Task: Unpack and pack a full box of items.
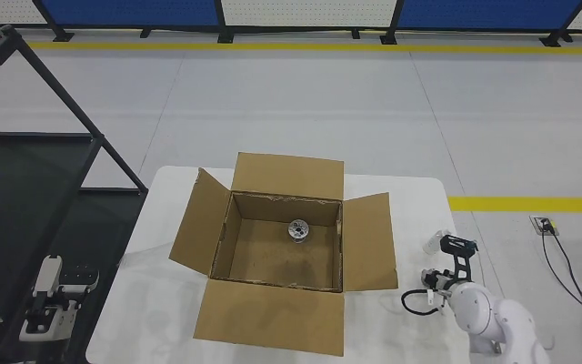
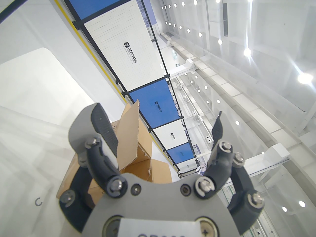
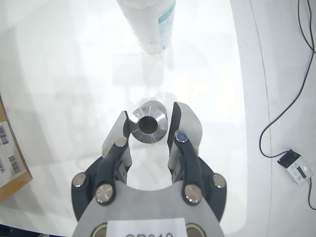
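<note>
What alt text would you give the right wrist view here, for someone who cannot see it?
The right hand straddles a shiny, hollow metal cylinder over the white table. A clear plastic bottle stands upright farther out on the table, and the corner of a cardboard box shows at the picture's edge.

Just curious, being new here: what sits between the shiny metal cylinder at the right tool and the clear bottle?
Nothing. In the right wrist view, the white table is bare between the metal cylinder and the clear bottle.
</note>
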